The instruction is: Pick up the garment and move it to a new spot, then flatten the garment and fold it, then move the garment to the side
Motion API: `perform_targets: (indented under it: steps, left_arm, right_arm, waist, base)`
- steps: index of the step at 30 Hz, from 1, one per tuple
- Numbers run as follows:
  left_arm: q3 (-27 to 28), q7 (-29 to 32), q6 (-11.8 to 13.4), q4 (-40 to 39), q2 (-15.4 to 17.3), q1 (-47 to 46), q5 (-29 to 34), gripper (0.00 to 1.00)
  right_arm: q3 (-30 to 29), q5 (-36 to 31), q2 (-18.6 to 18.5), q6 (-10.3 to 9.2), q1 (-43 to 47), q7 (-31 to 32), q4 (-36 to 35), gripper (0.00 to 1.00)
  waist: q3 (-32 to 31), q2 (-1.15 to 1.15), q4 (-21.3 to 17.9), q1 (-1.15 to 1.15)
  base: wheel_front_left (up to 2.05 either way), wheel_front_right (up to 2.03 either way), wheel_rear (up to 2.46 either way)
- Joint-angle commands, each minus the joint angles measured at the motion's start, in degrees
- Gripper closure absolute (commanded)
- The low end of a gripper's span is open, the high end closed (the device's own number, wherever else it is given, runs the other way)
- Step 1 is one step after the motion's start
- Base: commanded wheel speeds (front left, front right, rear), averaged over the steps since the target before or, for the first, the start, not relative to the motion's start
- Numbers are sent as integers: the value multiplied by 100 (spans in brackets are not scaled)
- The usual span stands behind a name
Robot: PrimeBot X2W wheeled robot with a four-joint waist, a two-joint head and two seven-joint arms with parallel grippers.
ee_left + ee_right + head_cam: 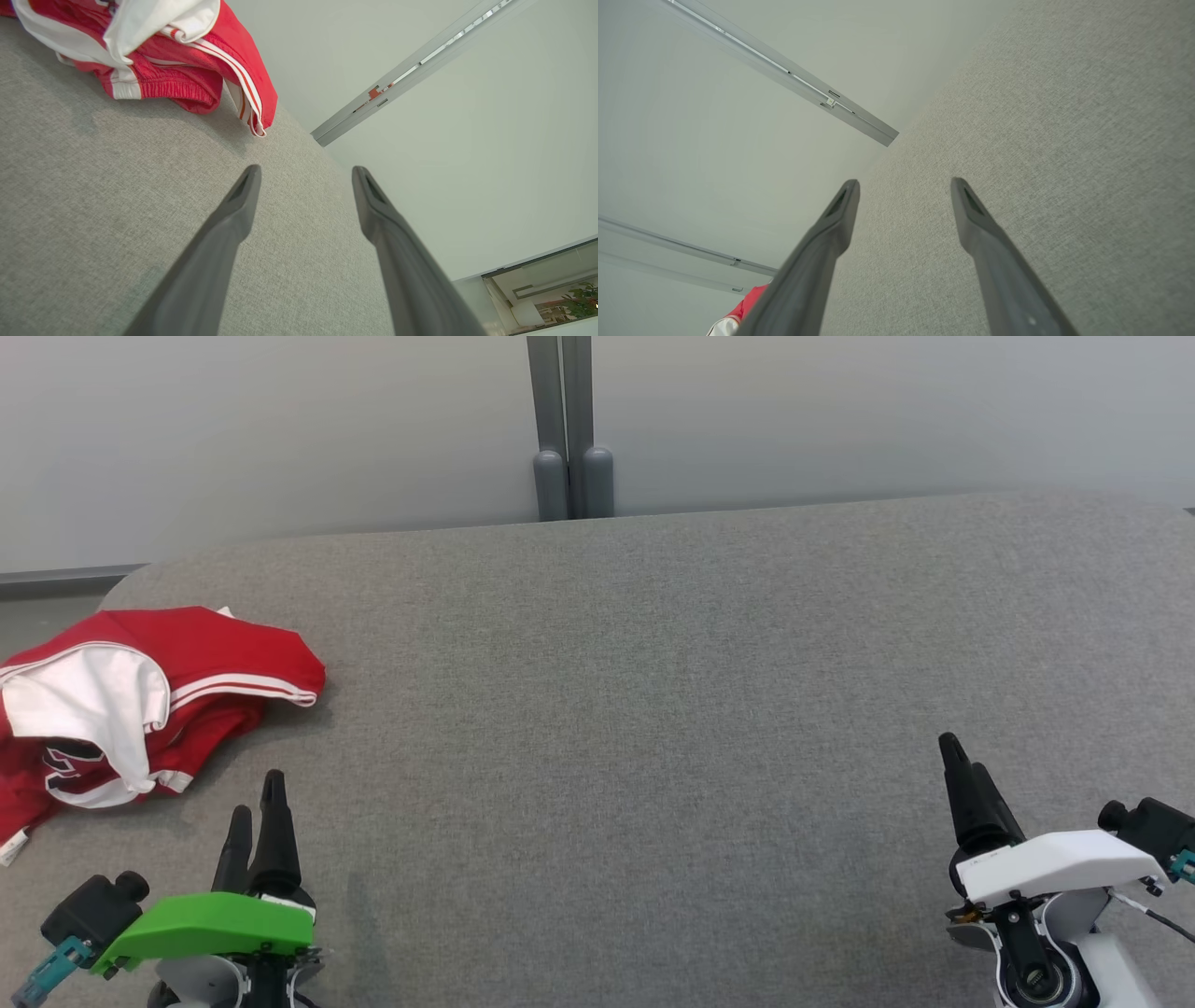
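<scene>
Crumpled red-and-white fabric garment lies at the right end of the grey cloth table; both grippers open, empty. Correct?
No, wrong end. The head view shows the crumpled red-and-white fabric garment at the left end of the grey cloth table, just ahead of the left gripper. The rest stands.

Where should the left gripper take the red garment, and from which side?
Take the striped fold on the crumpled red-and-white garment, probably from its near right side, low along the grey padded surface. That fold bulges up off the surface and faces the open left gripper, so it looks easiest to pinch.
</scene>
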Motion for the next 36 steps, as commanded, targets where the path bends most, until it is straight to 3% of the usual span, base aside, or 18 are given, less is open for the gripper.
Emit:
perform_targets:
  steps: [1, 36]
  left_arm:
    - [19, -63, -19, -61, 38, -96, 222, 0]
    - [17, -639, 22, 92, 55, 41, 2622, 0]
  right_arm:
    - [24, -207, -51, 2, -99, -70, -68, 0]
    - [204, -2683, -76, 4, -27, -647, 37, 0]
  waist:
    - [-2, 0, -2, 0]
    - [25, 0, -5, 0]
  base:
    - [0, 0, 0]
    - [0, 0, 0]
